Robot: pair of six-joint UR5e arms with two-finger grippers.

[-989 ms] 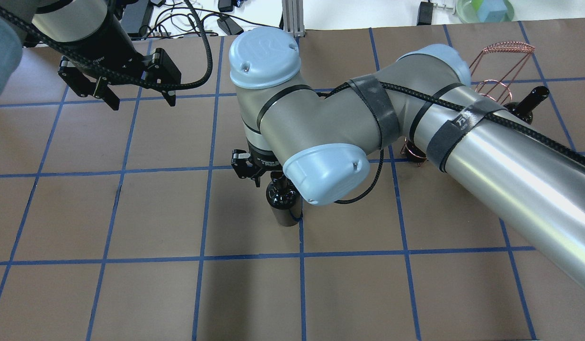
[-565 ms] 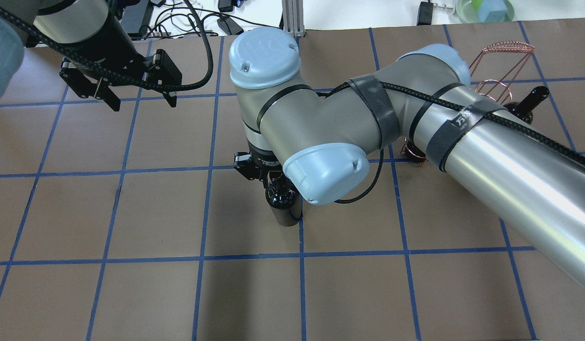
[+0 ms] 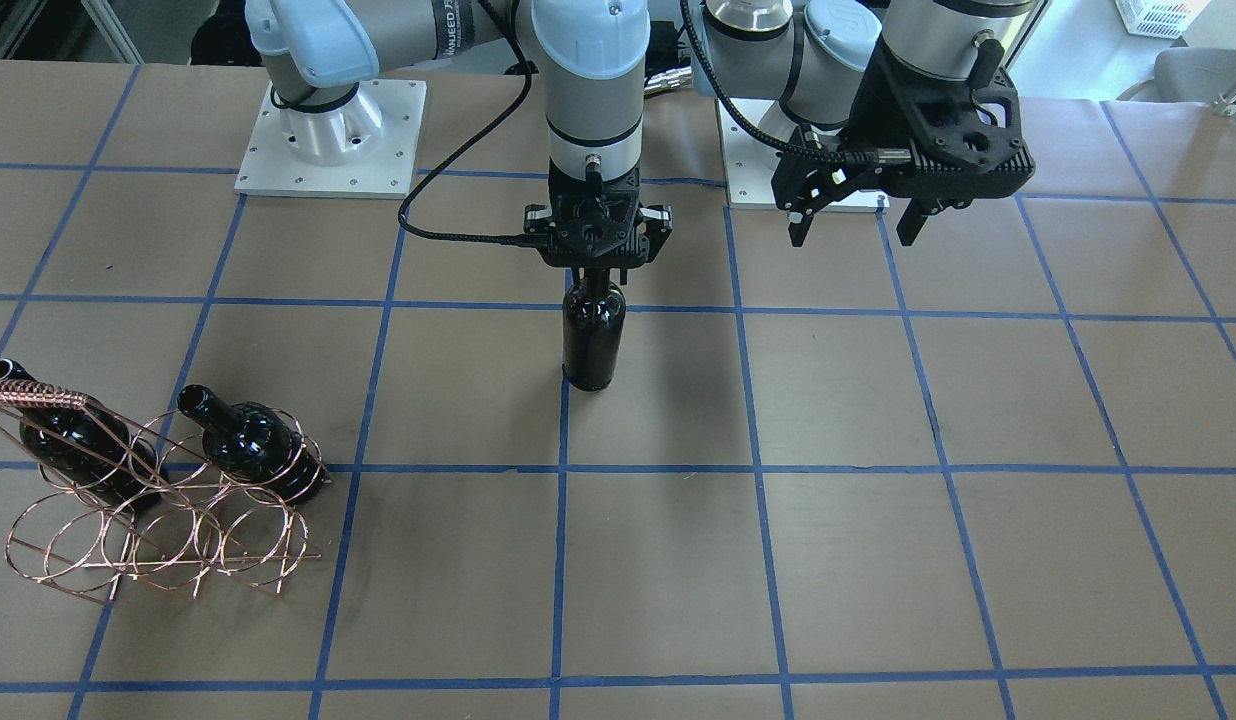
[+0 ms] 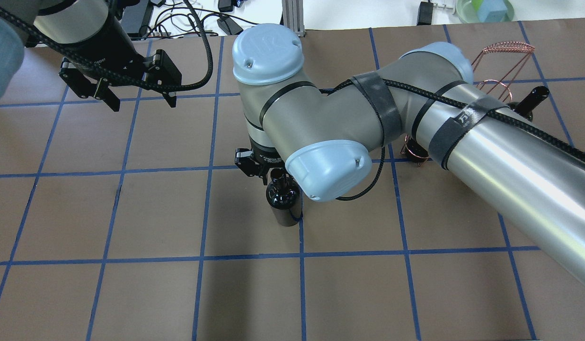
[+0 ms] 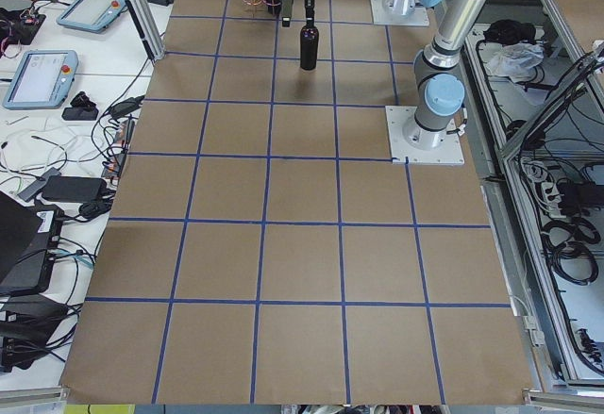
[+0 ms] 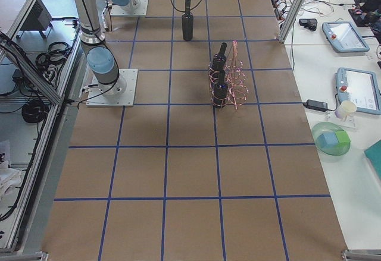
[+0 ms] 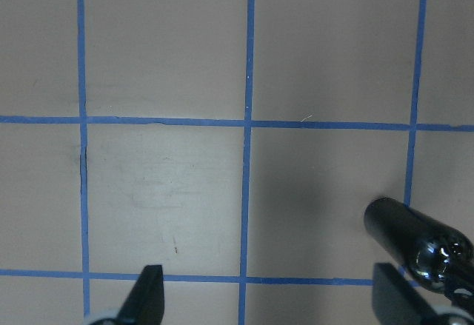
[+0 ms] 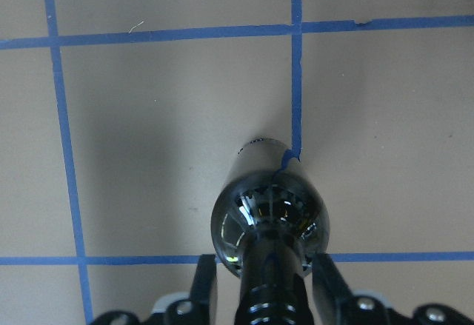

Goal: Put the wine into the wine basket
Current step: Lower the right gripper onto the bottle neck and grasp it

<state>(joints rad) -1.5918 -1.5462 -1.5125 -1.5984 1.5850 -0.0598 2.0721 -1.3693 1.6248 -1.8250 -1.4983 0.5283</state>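
The wine bottle is seen standing upright near the middle of the brown gridded table, with its base touching a blue tape line. Its neck is flanked by the right gripper, whose fingers are drawn in narrowly on either side. Their lower parts are cut off by the edge of the right wrist view, and it cannot be told whether the pads press the glass. From overhead this gripper is largely hidden beneath the arm's own wrist joint.

The left gripper is held above the table with its jaws spread wide, well apart from the bottle.

The wire wine basket is set well off on the robot's right. Two other dark bottles are lodged in its hoops. In the overhead view most of it is covered by the right arm.
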